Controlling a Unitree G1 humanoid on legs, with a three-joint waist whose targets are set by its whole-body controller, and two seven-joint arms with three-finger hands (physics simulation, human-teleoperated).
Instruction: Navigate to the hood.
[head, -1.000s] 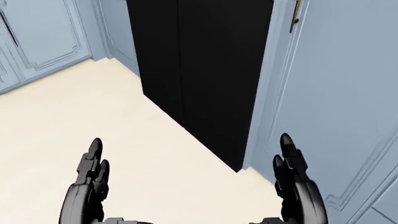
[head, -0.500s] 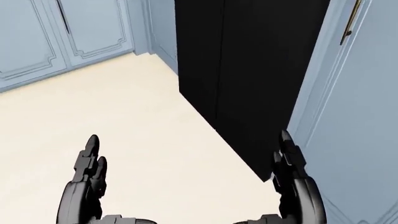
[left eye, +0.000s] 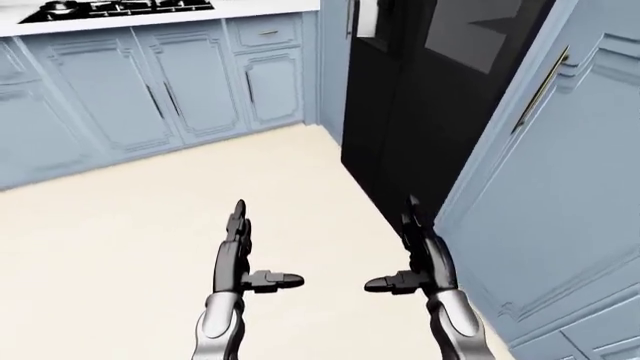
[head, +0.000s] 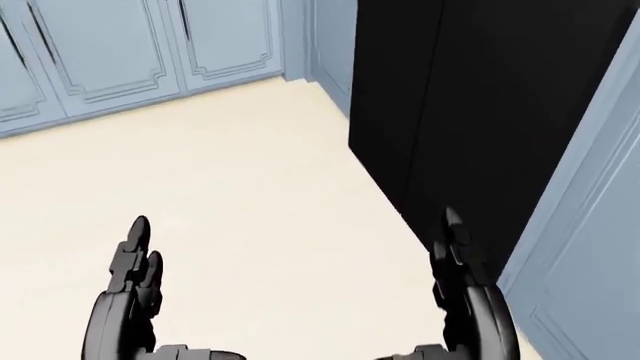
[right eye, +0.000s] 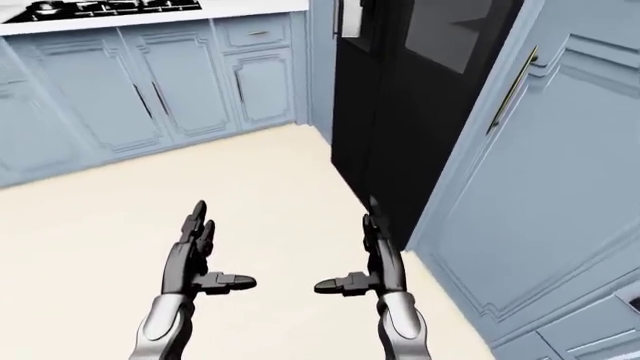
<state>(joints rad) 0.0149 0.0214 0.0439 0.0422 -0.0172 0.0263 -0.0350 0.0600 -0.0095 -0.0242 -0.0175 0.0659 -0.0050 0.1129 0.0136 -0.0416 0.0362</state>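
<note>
Two hands show in every view, and both are empty. We see the left hand (left eye: 240, 255) and the right hand (left eye: 420, 259) held over the cream floor (left eye: 130, 240), fingers straight and spread, thumbs pointing inward toward each other. Neither touches anything.

The hood does not appear in any view; we cannot place it. Only the lower edge of a black cooktop (left eye: 120, 7) shows at 11 o'clock in the left-eye view, cut off by the top border, on a white counter (left eye: 250, 9). The tall black refrigerator (left eye: 420, 97) at 1 o'clock is also cut off at the top. In the head view it reads as a flat black slab, and both forearms are cropped at the bottom border.

Compared with the head view half a second earlier, the whole picture has shifted: the black slab sits further toward 2 o'clock and more floor and cabinet doors show at 10 to 12 o'clock. We read this as camera motion, not motion of the furniture. The hands keep the same pose.

Blue base cabinets (left eye: 150, 90) bound the floor from 9 to 12 o'clock. A tall blue cabinet (left eye: 570, 195) with a brass handle (left eye: 543, 86) stands at 3 o'clock, close beside the right hand. Open floor runs from 6 to 10 o'clock.
</note>
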